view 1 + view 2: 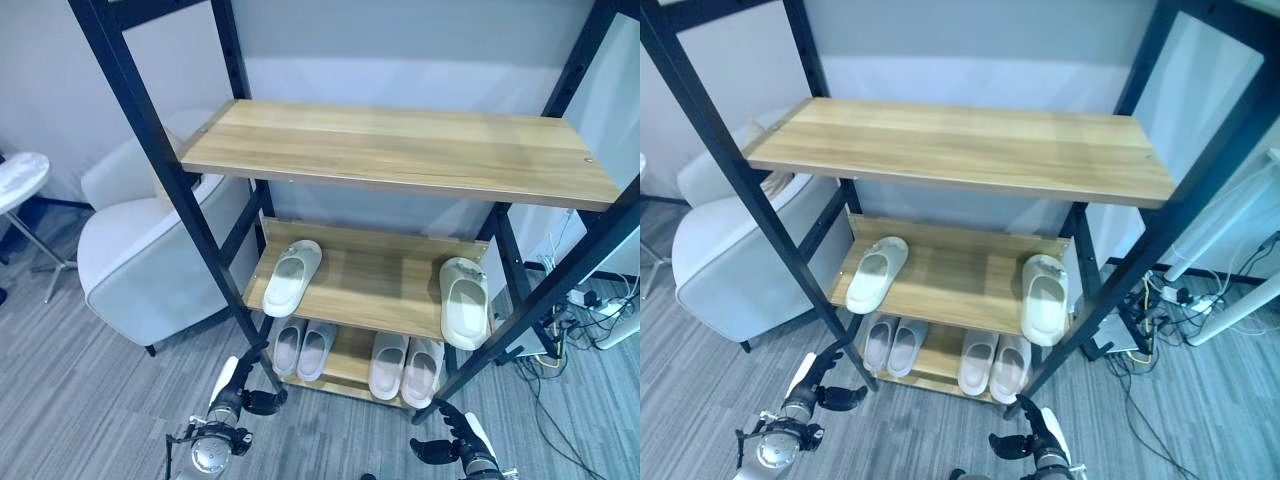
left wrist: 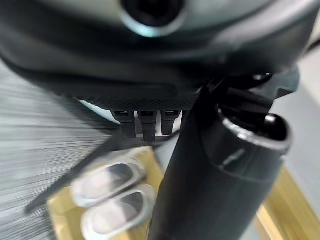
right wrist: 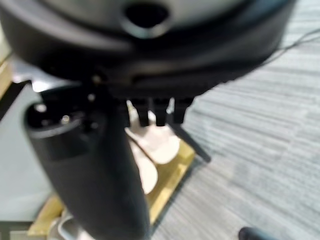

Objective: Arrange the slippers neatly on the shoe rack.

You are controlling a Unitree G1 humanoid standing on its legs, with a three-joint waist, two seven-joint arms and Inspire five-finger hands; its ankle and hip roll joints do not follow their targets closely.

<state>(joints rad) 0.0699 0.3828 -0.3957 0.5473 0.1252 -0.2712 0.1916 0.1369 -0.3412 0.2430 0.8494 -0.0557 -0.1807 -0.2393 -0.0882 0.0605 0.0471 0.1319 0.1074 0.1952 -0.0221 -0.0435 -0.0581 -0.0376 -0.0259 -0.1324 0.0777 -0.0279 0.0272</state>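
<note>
The shoe rack (image 1: 160,150) has a black frame and wooden shelves. Its top shelf (image 1: 400,150) is bare. On the middle shelf one white slipper (image 1: 292,277) lies at the left end and another white slipper (image 1: 465,302) at the right end, far apart, toes pointing back. The bottom shelf holds two pale pairs side by side, a left pair (image 1: 303,348) and a right pair (image 1: 405,365). My left hand (image 1: 240,398) hangs low in front of the rack's left post, open and empty. My right hand (image 1: 455,445) is low by the right front post, open and empty.
A white armchair (image 1: 140,250) stands against the rack's left side, with a small round white table (image 1: 15,180) further left. Cables and a power strip (image 1: 585,300) lie on the floor to the right. Grey carpet (image 1: 80,400) runs in front.
</note>
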